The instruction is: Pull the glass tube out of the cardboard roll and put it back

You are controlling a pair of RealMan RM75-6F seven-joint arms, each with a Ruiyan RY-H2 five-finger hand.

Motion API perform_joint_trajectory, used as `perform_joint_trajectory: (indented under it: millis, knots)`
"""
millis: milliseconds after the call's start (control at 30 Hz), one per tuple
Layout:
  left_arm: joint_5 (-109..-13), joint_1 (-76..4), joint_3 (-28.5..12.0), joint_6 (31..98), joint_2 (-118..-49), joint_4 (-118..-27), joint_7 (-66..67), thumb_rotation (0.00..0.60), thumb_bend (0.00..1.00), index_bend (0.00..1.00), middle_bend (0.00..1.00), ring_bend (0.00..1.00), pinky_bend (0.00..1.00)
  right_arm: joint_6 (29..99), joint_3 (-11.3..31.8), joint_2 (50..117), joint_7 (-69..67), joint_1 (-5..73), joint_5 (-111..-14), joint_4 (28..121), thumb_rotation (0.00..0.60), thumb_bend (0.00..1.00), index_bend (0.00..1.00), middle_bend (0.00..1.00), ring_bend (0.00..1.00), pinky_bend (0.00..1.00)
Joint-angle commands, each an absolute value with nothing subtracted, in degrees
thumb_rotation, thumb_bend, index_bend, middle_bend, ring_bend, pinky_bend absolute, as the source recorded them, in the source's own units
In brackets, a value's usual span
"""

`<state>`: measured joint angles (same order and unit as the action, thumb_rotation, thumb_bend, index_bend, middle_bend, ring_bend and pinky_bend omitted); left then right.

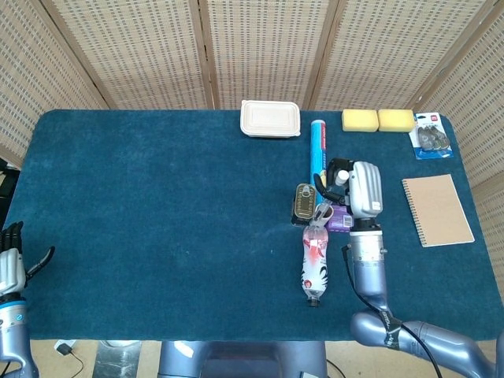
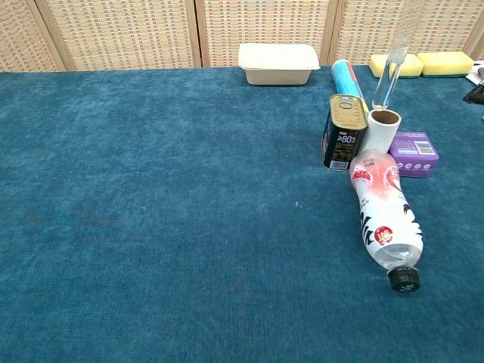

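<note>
While gripped in the right hand (image 1: 356, 187), glass tube (image 2: 387, 74) hangs slightly tilted, lower tip right over the open mouth of the upright cardboard roll (image 2: 380, 130), just below and left of the fingers. Squeezed between tin can (image 2: 342, 132), purple box (image 2: 414, 153) and fallen plastic bottle (image 2: 384, 213). Left hand (image 1: 9, 269) idle over the table's left edge, fingers apart, holding nothing.
</note>
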<state>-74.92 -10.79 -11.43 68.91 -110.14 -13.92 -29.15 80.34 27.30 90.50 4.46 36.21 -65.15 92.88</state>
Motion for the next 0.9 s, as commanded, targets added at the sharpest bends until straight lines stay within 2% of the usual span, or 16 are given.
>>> perform_joint_trajectory:
  millis: [33,433,900]
  knots:
    - [-74.7,-10.6,-11.6,69.0,-110.2,-13.9,-29.1,0.001,0.0,0.01,0.07,0.0,0.06,79.8,27.3,90.9,3.6,36.7,-65.7,91.3,0.6,0.39,0.8,1.0,0.96,0.86]
    - [-73.4,-9.4,-12.7,69.4,-110.5,-14.0,-28.1,0.003,0.0,0.01,0.07,0.0,0.06,77.8,26.5,90.5,-2.1,37.7,-69.7,84.5,0.6,0.39,0.8,1.0,0.96,0.86]
    - [-73.3,-9.3,-12.9,69.5,-110.4,-14.3,-27.6,0.002,0.0,0.01,0.07,0.0,0.07,76.6,25.6,90.7,-5.8,37.6,-70.3,81.2,0.6,0.39,0.8,1.0,0.96,0.86]
